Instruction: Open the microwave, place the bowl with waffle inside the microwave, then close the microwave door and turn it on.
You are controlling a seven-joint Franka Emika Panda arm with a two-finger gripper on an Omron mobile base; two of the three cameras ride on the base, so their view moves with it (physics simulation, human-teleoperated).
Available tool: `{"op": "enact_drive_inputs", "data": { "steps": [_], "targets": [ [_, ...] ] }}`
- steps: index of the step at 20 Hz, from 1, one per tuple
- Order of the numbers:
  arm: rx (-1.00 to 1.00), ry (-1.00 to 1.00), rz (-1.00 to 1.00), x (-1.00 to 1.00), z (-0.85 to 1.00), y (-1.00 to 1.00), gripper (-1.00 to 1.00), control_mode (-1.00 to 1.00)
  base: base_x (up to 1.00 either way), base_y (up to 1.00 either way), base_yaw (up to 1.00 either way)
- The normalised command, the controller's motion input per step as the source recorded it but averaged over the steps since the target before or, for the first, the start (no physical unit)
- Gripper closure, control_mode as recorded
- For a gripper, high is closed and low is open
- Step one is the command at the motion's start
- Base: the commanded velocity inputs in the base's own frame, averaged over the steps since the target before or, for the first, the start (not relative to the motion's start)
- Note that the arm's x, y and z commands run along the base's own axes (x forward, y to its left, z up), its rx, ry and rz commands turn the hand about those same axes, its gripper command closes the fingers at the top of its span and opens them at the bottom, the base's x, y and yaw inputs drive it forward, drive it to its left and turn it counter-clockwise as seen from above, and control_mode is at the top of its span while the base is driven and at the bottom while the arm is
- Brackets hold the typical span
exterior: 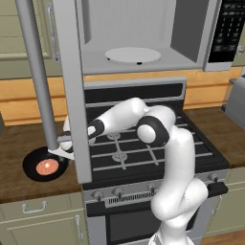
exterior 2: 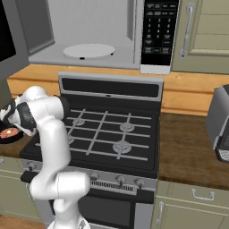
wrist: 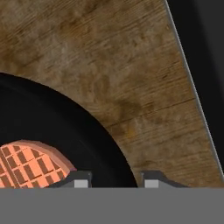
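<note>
Black and shallow, the round bowl (exterior: pixel 44 165) sits on the brown wood-grain counter (exterior: pixel 19 143) at lower left of the left base view, holding the orange grid-patterned waffle (wrist: pixel 26 164) flat. Gripper (wrist: pixel 116 179) fingertips straddle the bowl's rim, one inside, one outside; contact cannot be told. Microwave door (exterior: pixel 72 95) stands swung open, its grey tubular handle (exterior: pixel 38 76) running vertically.

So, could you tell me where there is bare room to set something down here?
The white turntable inside the open microwave is bare. Brown counter between the stove and the toaster is free. Left of the stove it is crowded: the bowl with the waffle, the gripper and the hanging microwave door.
</note>
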Motion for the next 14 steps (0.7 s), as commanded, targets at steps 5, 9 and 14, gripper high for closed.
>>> {"op": "enact_drive_inputs", "data": {
  "steps": [5, 9, 14],
  "targets": [
    [0.0, 0.0, -0.01, 0.0, -0.02, 0.0, 1.0, -1.0, 0.0, 0.0, 0.0],
    [0.0, 0.0, -0.18, 0.0, 0.07, -0.25, 1.0, -1.0, 0.0, 0.0, 0.0],
    [0.06, -0.04, -0.26, -0.02, 0.24, -0.49, 1.0, -1.0, 0.0, 0.0, 0.0]
  ]
}}
